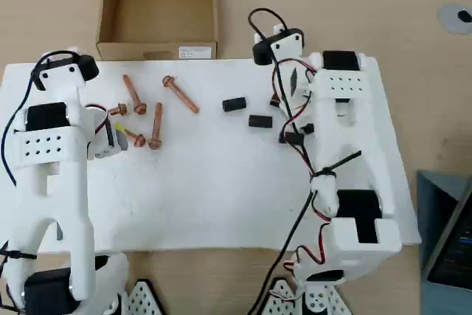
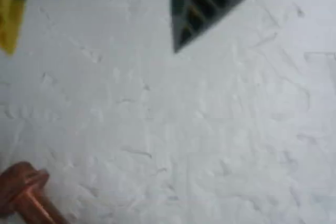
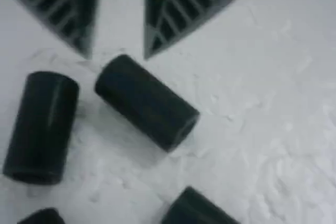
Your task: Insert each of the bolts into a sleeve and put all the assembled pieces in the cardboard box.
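1. The left arm (image 1: 48, 145) hangs low over a white foam sheet (image 1: 221, 197) laid on the wooden bench (image 1: 413, 35). The left jaws stand wide apart and hold nothing, a yellow-tipped finger (image 2: 10, 9) and a ribbed dark finger (image 2: 210, 3) framing bare foam.
2. A copper bolt (image 2: 23, 195) lies on the foam ahead of the left jaws, touching neither finger.
3. Seen from above, five loose copper bolts (image 1: 156, 125) are scattered just beside the left jaws, none of them in a sleeve.
4. The right jaws are slightly apart and hold nothing. One black sleeve (image 3: 147, 103) lies on its side just past their tips, with a second sleeve (image 3: 41, 127) near it.
5. Two further black sleeves (image 1: 234, 105) lie on the foam near the right arm (image 1: 339, 108), between the two pairs of jaws.
6. The open cardboard box (image 1: 147, 51) stands on the bench at the foam's far edge, well apart from both pairs of jaws.
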